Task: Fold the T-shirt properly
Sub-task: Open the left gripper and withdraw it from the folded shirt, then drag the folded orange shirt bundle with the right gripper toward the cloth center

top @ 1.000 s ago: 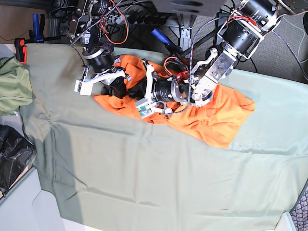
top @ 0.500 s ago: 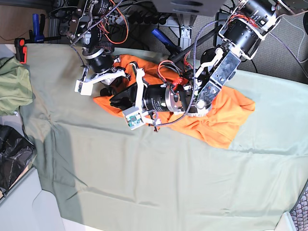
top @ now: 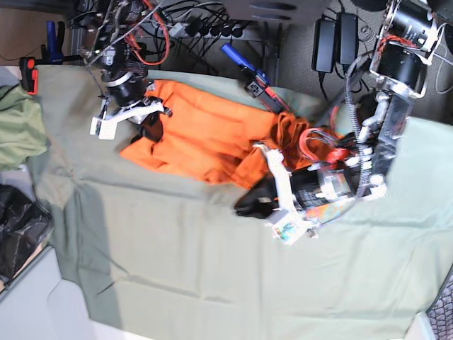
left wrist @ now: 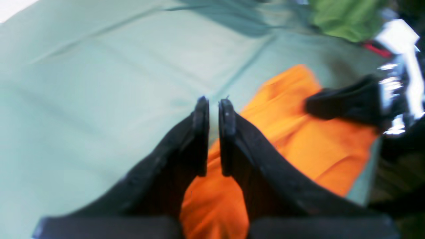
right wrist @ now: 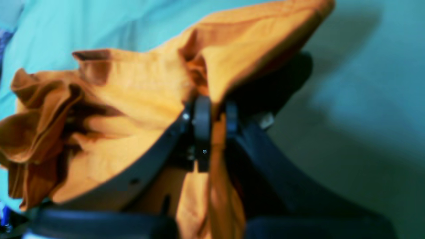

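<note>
My right gripper [right wrist: 212, 132] pinches the bright orange cotton T-shirt [top: 205, 138], which lies bunched near the far edge of the big sage-green cloth [top: 212, 276]. My left gripper [left wrist: 213, 132] is nearly closed, holding nothing.

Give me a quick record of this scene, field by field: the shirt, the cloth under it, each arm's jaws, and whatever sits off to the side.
shirt: T-shirt, bright orange, bunched and creased, not yet folded
surface: sage-green cloth spread beneath it
right gripper: jaws clamped on a fold of the shirt, fabric draped over them
left gripper: jaws nearly together, nothing seen between the tips, poised over the shirt's edge
side item: olive-green garment heaped at the cloth's edge
blur: both wrist views soft, fine detail unclear
</note>
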